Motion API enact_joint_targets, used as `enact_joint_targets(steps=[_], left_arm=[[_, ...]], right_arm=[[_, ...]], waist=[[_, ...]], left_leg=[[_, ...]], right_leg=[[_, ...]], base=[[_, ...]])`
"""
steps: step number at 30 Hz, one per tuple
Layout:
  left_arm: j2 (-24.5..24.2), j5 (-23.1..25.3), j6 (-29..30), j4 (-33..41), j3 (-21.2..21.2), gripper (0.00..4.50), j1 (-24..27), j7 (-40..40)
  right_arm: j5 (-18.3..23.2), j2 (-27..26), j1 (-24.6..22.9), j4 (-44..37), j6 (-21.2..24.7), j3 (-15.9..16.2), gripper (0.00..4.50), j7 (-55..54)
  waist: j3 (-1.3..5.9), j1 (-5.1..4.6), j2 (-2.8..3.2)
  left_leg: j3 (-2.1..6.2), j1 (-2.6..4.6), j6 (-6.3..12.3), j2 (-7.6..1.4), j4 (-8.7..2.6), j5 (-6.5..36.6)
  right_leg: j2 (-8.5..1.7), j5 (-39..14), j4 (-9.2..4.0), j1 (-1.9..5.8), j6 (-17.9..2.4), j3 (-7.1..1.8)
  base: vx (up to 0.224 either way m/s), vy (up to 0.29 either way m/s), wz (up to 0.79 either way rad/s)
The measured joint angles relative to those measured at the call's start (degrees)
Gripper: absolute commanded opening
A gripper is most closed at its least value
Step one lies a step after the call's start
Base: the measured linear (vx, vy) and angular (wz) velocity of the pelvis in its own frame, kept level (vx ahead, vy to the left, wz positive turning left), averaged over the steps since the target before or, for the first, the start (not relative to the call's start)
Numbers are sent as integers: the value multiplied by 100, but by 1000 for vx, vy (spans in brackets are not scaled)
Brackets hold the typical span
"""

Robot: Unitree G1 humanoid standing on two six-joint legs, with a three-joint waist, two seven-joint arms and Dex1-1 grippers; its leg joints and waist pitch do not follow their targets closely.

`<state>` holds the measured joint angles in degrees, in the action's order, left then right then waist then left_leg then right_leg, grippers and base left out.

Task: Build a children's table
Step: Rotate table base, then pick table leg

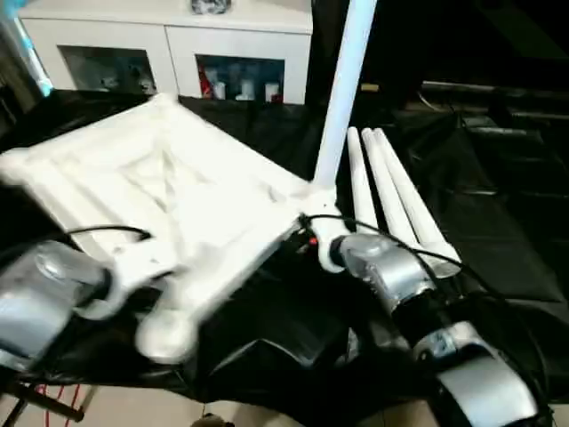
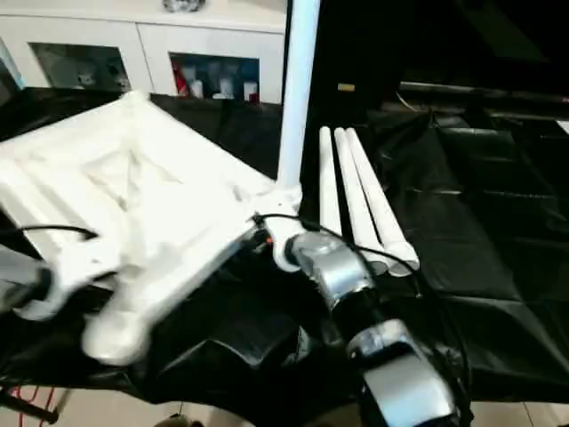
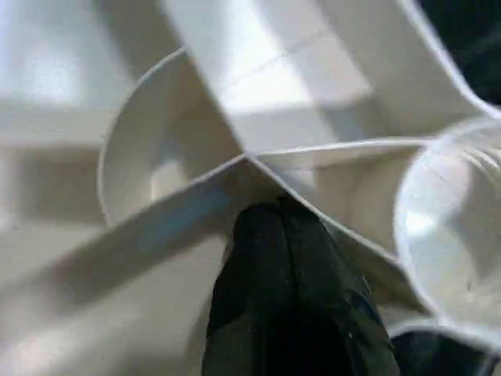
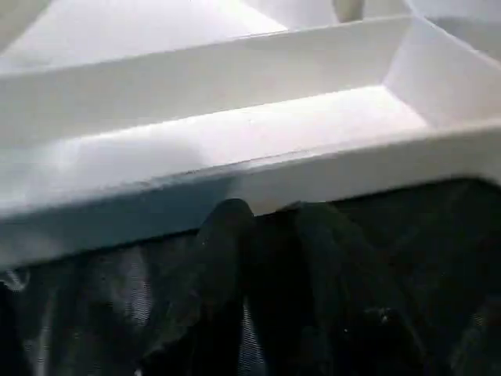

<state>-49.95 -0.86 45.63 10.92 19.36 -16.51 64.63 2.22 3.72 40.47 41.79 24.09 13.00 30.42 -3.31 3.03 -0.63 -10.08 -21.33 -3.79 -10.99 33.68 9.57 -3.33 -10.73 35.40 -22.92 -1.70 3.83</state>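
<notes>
Left eye view: the white tabletop (image 1: 169, 205) lies underside up and tilted on the black-covered table (image 1: 498, 231), left of centre, its ribs forming open compartments. One leg (image 1: 342, 89) stands upright in the tabletop's right corner socket, its top cut off. Three spare legs (image 1: 391, 191) lie side by side just right, long axes running near to far. The left gripper (image 3: 286, 235), fingers together, presses against a rib beside a round socket (image 3: 450, 227). The right gripper (image 4: 270, 227) sits at the tabletop's edge; its fingers look close together, grip unclear. A white cabinet (image 1: 169, 44) stands far behind, small items behind its glass doors.
</notes>
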Motion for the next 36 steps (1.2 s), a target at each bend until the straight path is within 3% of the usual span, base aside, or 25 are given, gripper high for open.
enact_joint_targets(steps=[5, 9, 24, 27, 30, 32, 36], left_arm=[[410, -65, -107, 7, 251, 0, -206, 11], [761, 32, -527, -241, 390, 0, -340, -180], [1609, 424, -1496, -1361, 581, 0, -931, -901], [1612, 542, -1741, -1576, 583, 0, -977, -1065], [1483, 576, -1822, -1614, 566, 0, -970, -1086], [1469, 576, -1853, -1620, 512, 0, -914, -1120], [1470, 527, -2008, -1692, 396, 0, -876, -1153]], right_arm=[[-40, -39, 31, 236, -237, -14, 46, 1], [-70, -44, 42, 392, -346, -19, 9, 0], [-187, -95, 51, 473, -668, -88, 3, 0], [-121, -91, 50, 218, -589, -236, 3, -226], [154, 30, 76, -374, -260, -615, 3, -309], [418, 102, 75, -820, 12, -945, 29, -299], [489, 160, 90, -1152, 256, -1194, 55, -561]], waist=[[-1, -28, 1], [-1, -31, 2], [-4, -75, 7], [-4, -80, 8], [-6, -57, 10], [-6, -40, 11], [-6, -2, 11]], left_leg=[[0, -1, 0, -1, -1, 0], [0, -2, 0, -1, 4, -1], [1, 2, -1, -2, 19, -1], [2, 1, -2, -2, 19, -2], [3, 0, -3, -1, 21, -2], [2, 1, -2, -1, 21, -2], [2, 3, -5, -1, 21, -4]], right_leg=[[2, -1, 5, -4, 0, 1], [2, 0, 6, -2, 0, 1], [1, 0, 30, -5, 0, -1], [2, 0, 37, -9, 0, -1], [2, 0, 36, -8, 0, -1], [1, 0, 35, -8, 0, -3], [2, 0, 41, -9, 0, -3]], base=[[0, 0, 0], [0, 0, 0], [0, 0, 0], [0, 0, 0], [0, 0, 0], [0, 0, 0], [0, 0, 0]])
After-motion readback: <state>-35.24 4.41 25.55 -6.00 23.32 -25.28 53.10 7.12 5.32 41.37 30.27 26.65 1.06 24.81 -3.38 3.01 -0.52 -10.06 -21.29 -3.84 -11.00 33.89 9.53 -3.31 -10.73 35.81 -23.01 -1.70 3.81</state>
